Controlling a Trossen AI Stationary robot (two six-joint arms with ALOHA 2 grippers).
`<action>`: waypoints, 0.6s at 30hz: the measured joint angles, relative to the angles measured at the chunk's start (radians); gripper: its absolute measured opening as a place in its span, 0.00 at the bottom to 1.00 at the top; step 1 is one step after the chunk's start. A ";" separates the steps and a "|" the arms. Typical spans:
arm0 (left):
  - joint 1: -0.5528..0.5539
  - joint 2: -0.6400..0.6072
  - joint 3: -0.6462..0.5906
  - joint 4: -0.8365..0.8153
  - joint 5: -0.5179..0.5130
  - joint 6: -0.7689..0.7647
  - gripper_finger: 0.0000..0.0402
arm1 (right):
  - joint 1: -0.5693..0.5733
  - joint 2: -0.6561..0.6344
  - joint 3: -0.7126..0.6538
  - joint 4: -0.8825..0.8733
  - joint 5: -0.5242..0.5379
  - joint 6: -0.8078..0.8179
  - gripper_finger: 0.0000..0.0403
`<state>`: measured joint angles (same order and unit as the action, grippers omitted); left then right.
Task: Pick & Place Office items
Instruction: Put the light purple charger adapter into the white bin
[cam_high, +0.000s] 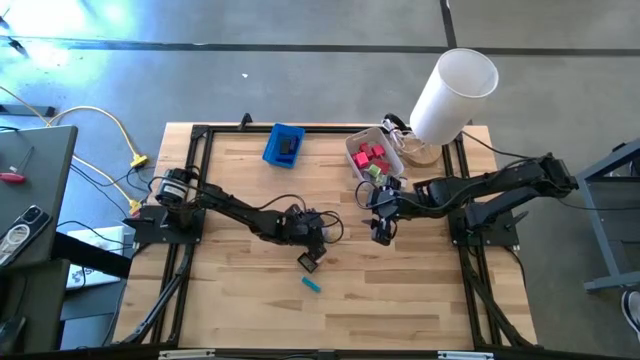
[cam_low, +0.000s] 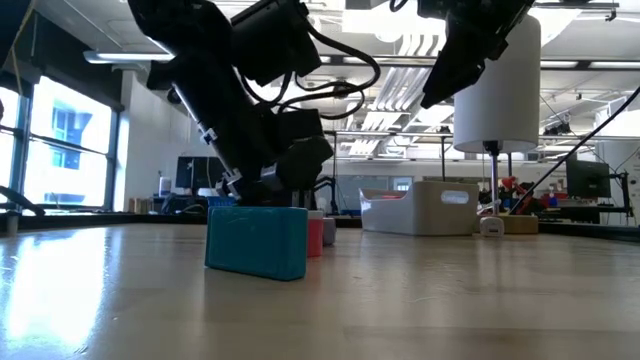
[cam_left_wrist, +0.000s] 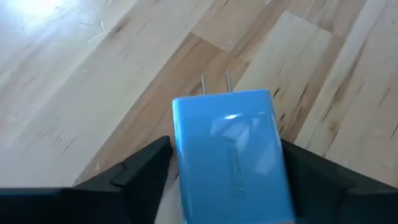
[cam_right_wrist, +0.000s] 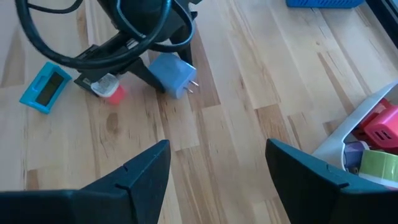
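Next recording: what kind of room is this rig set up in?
Probably a large open lab or office-style workshop. The low view shows long ceiling light strips, tall windows and monitors on far desks; the high view shows a bare concrete floor around the wooden table.

Open-plan robotics lab / office floor.
Wooden table (cam_high: 420, 290) on black frame, concrete floor (cam_high: 300, 30), ceiling strip lights (cam_low: 400, 35), big windows (cam_low: 60, 140), monitors on far desks (cam_low: 588, 178).
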<state>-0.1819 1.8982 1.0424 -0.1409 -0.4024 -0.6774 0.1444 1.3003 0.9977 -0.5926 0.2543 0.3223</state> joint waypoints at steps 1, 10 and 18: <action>-0.001 0.000 0.000 -0.003 -0.005 0.000 0.62 | 0.000 0.000 0.000 0.000 0.000 0.000 0.62; 0.001 -0.002 -0.002 -0.016 0.000 0.044 0.49 | 0.000 0.000 0.000 -0.001 0.000 0.004 0.62; 0.002 -0.103 -0.010 -0.055 -0.045 0.228 0.49 | 0.048 0.000 0.000 -0.101 -0.019 0.157 0.62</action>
<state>-0.1797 1.7949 1.0321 -0.1962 -0.4477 -0.4490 0.1921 1.3003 0.9977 -0.6932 0.2354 0.4792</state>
